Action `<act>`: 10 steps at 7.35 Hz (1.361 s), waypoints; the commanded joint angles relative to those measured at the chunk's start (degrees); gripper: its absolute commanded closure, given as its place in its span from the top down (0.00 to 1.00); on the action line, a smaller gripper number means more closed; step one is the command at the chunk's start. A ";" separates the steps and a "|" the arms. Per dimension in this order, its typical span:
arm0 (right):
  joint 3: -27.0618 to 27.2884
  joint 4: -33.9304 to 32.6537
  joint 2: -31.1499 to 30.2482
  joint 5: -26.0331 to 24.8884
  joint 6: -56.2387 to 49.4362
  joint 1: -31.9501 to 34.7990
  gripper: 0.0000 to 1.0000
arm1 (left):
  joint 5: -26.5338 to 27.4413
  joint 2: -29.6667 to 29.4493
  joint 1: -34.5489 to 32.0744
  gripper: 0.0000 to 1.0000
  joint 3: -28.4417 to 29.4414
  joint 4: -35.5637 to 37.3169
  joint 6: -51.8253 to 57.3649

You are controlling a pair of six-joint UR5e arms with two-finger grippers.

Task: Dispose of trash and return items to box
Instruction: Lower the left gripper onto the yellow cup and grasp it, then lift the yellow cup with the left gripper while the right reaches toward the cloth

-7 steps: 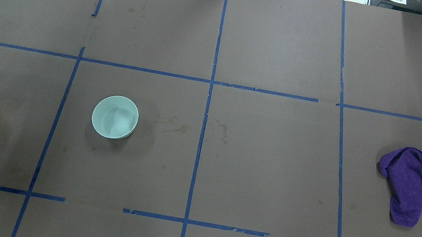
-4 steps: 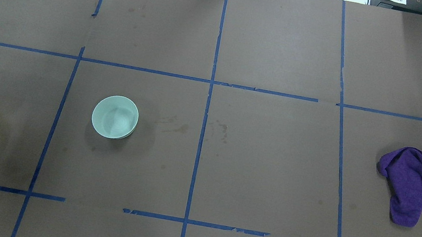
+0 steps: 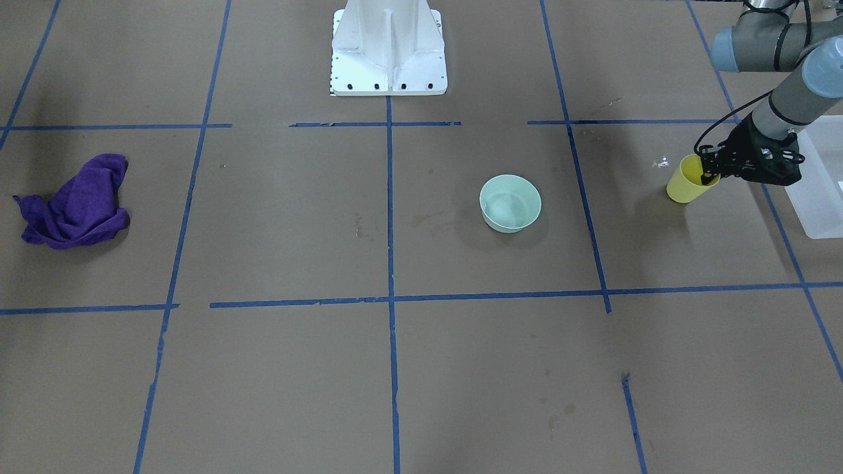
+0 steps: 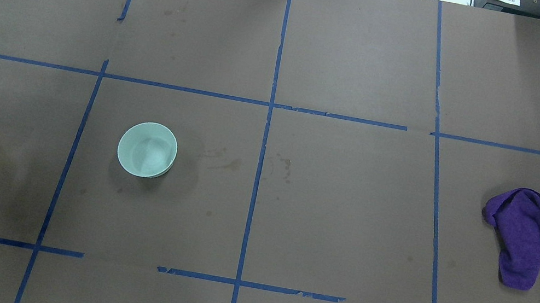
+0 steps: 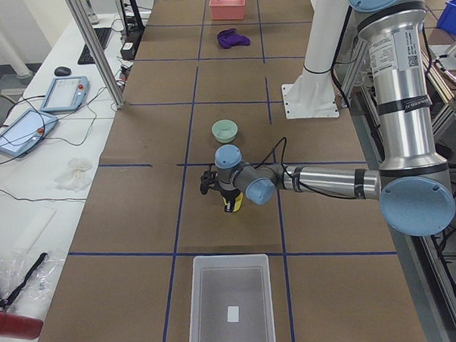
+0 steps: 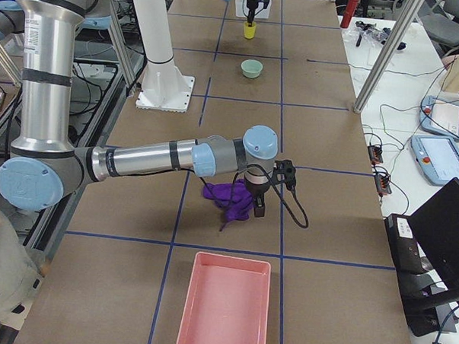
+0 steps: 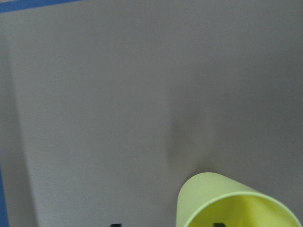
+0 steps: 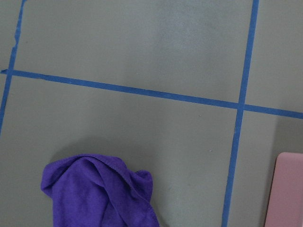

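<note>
The left arm [image 5: 327, 183] reaches out low and nearly level, the left gripper [image 3: 710, 172] nearly closed on the yellow cup's wall. The right arm [image 6: 138, 160] stretches out likewise, the right gripper [image 6: 257, 207] pointing down, its jaws wide open.

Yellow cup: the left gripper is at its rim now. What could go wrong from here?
1. The left gripper appears to straddle just one wall of the yellow cup. Such a thin rim hold may let the cup tilt or slip when lifted.
2. The cup stands free; an off-centre squeeze could tip it over.
3. The box is close beside; a low carry could knock the cup against its wall.
</note>
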 commanded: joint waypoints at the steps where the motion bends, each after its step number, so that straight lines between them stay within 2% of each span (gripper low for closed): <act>1: 0.11 0.79 0.04 0.85 2.07 -1.22 1.00 | 0.00 -0.06 -0.44 0.00 -1.78 0.02 0.15; 3: 0.11 2.80 0.48 0.68 6.00 -3.41 1.00 | -0.08 0.64 -2.19 0.00 -6.68 0.11 0.15; 5: 0.02 9.20 0.13 0.15 14.34 -6.92 1.00 | -0.17 0.29 -9.55 0.00 -9.68 0.37 0.94; 6: 0.02 12.45 -0.05 -0.20 17.95 -9.72 1.00 | -2.26 0.46 -12.55 0.00 -10.22 0.46 6.69; 7: 0.02 16.23 -0.31 -1.59 22.86 -13.75 1.00 | -5.15 0.47 -15.45 0.00 -9.35 0.55 12.58; 8: 0.02 19.92 -1.18 -5.61 26.04 -18.40 1.00 | -5.18 0.55 -16.61 0.00 -9.17 0.55 15.77; 10: -0.68 22.50 -1.54 -10.38 26.34 -22.91 1.00 | -5.09 0.55 -21.60 0.00 -6.20 0.55 25.32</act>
